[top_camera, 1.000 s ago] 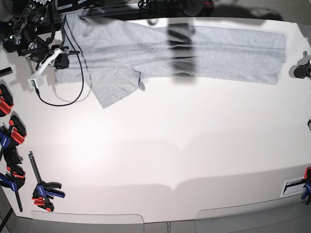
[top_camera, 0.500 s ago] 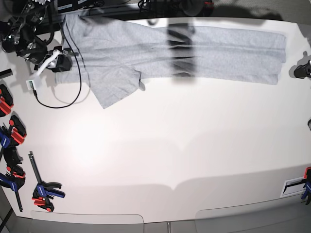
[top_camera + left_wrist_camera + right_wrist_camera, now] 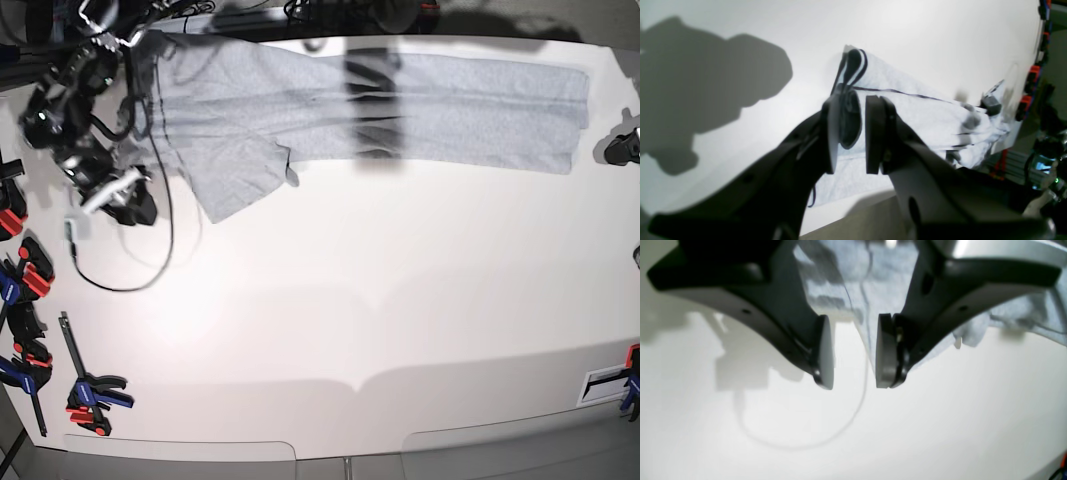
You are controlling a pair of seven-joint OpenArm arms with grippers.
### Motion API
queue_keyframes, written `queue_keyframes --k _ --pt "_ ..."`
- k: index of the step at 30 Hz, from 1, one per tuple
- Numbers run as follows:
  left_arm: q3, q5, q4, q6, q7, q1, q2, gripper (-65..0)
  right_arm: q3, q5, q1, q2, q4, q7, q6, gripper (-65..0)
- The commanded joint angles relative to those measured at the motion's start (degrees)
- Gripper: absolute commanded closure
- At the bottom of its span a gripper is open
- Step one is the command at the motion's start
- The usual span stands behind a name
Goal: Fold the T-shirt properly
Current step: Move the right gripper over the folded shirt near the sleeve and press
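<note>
Light heather-grey cotton T-shirt (image 3: 400, 105) lies folded into a long strip along the table's far edge; both the right gripper (image 3: 850, 351) and left gripper (image 3: 853, 133) hang narrowly parted, empty; crosswise folding looks next, needing fresh grasps.

I see the T-shirt (image 3: 400, 105) lying flat as a long light heather-grey band along the table's far edge, folded lengthwise, one short sleeve (image 3: 240, 180) angling toward me near its left end.
</note>
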Motion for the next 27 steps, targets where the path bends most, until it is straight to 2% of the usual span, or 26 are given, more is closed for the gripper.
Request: queue_keyframes --k 1,11,20,23,25,27 --pt "-0.4 -1.2 0.7 -0.3 -0.4 -0.6 -2.3 -12.2 -1.0 0.1 2.2 0.7 -0.7 1.7 0.3 -20.1" --pt "-0.4 -1.2 0.7 -0.3 -0.4 -0.6 -2.3 -12.2 -9.8 -11.4 13.7 0.6 -21.5 2.6 -4.1 -20.1" --pt "-0.4 -1.2 0.7 -0.3 -0.8 -0.6 -2.3 -12.2 -12.6 -11.9 14.1 -1.9 -23.8 -2.7 -4.6 -19.4" --pt "-0.4 -1.2 0.7 -0.3 -0.8 -0.6 -2.3 -12.2 -13.2 -11.9 14.1 -2.9 -23.8 -2.8 -4.6 -13.3" --pt "-0.4 -1.2 0.7 -0.3 -0.8 -0.6 -2.3 -12.2 -13.7 -11.8 14.1 -3.3 -23.8 -3.8 -4.6 -1.4" --pt "-0.4 -1.2 0.7 -0.3 -0.8 -0.6 -2.3 -12.2 -14.0 -11.3 14.1 -3.3 -23.8 -5.0 -4.6 0.0"
